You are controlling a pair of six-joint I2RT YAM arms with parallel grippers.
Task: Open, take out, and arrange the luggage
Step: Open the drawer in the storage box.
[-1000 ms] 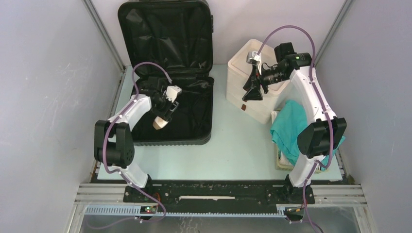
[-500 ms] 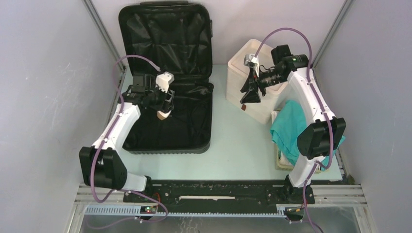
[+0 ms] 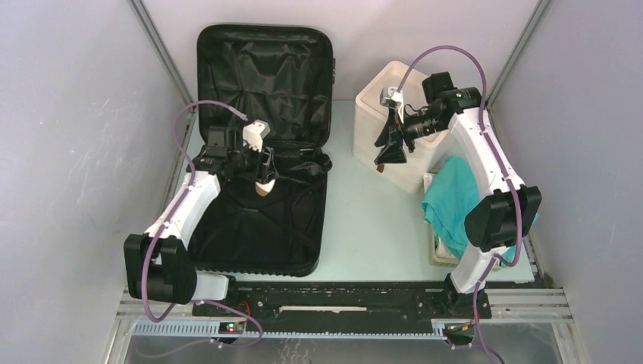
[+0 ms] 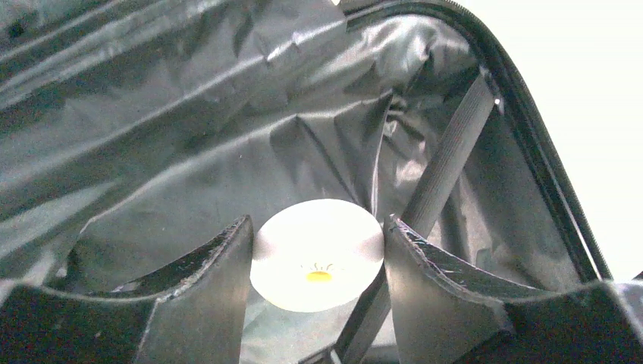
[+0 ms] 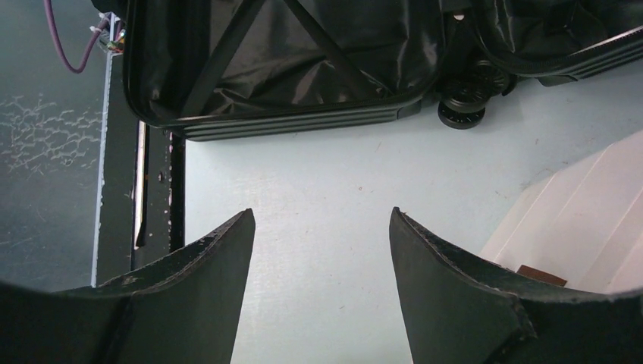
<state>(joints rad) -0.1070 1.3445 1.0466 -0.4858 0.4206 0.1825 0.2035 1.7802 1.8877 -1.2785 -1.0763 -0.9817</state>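
The black suitcase (image 3: 258, 227) lies open at the left, its lid (image 3: 265, 68) leaning on the back wall, black lining showing. My left gripper (image 3: 264, 180) hangs over the base near the hinge, shut on a white round object (image 3: 264, 188). In the left wrist view the object (image 4: 318, 254), with a small yellow mark, sits between the fingers (image 4: 205, 280) above the lining (image 4: 189, 114). My right gripper (image 3: 388, 152) is open and empty beside the white drawer box. In the right wrist view it (image 5: 321, 212) is over bare table, the suitcase (image 5: 303, 45) beyond.
A white drawer box (image 3: 394, 114) stands at the back right, also in the right wrist view (image 5: 576, 227). A teal cloth (image 3: 455, 197) drapes over a pale yellow basket (image 3: 440, 254) at the right edge. A suitcase wheel (image 5: 464, 102) shows near the box.
The suitcase base has slid toward the near edge and the lid has shifted right. My left arm has stretched out, still holding the white object. My right gripper barely moved.
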